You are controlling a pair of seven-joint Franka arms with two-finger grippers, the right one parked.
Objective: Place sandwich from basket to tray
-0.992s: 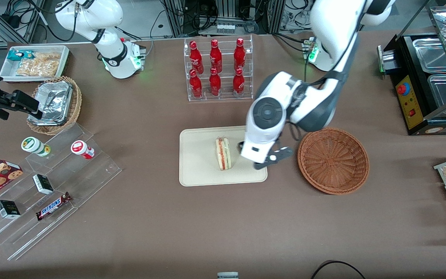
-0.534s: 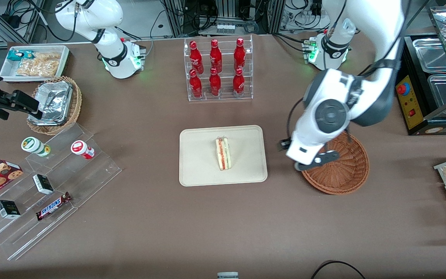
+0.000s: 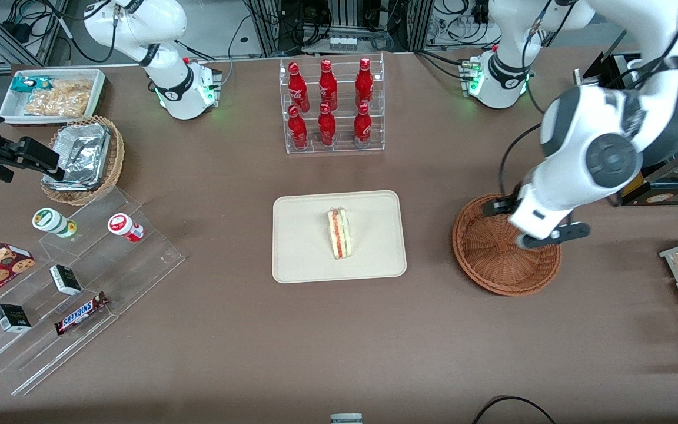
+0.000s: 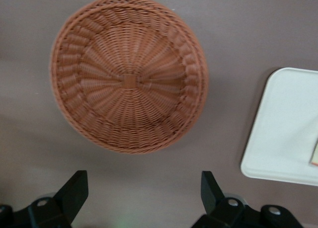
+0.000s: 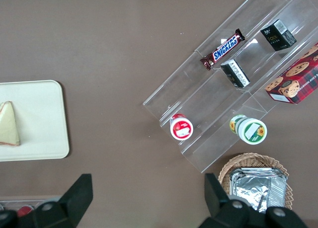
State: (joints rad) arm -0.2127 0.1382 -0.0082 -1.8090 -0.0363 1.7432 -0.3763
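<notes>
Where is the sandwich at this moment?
In the front view, the sandwich lies on the tray; the open gripper hangs over the empty basket.

Candy bar (image 5: 223, 49): the wrapper reads "SNICKERS"; it lies on the clear stepped display rack (image 3: 74, 288), on the step nearest the front camera.
Small dark boxes (image 5: 278, 35) on the same rack: their print is too small for me to read.
Red bottles (image 3: 327, 103): white script on them, unreadable.
My end effector (image 3: 536, 227): it bears no readable marking.
</notes>
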